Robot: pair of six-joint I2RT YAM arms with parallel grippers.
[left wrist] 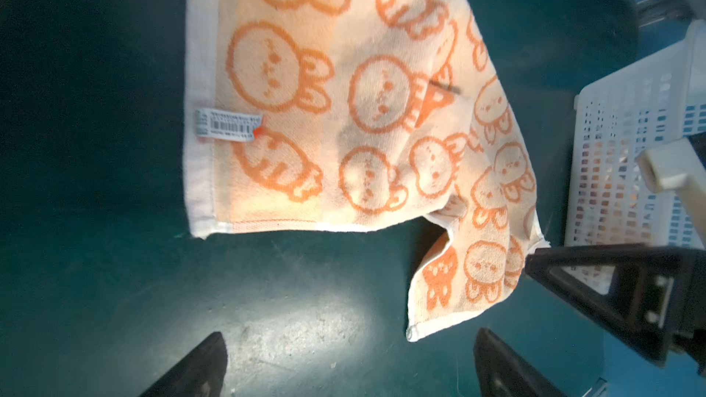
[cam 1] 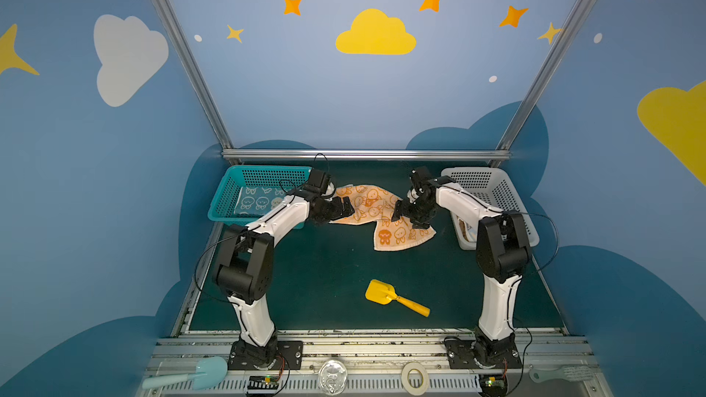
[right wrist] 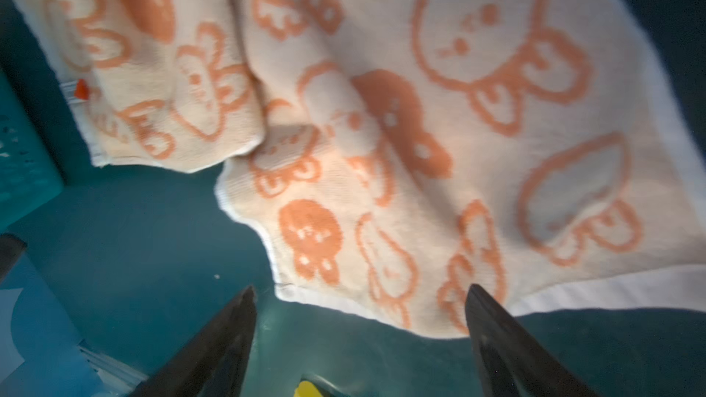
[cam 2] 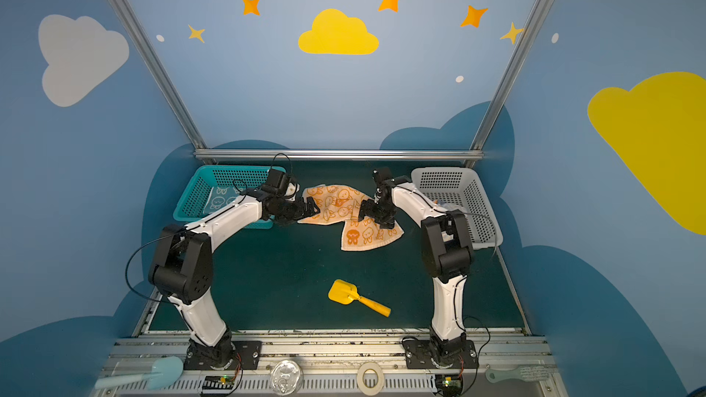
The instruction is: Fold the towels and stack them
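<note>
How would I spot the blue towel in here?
At the far left corner of the dark green table stands a teal basket. The blue towel, printed with pale rabbit faces, lies inside it; its neighbour, the orange towel, lies out on the table.

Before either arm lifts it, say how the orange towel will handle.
The orange towel lies creased and partly doubled over, so it will probably sag from a pinched corner. It looks thin, likely light. Pushed across the mat, it would probably bunch, not slide.
</note>
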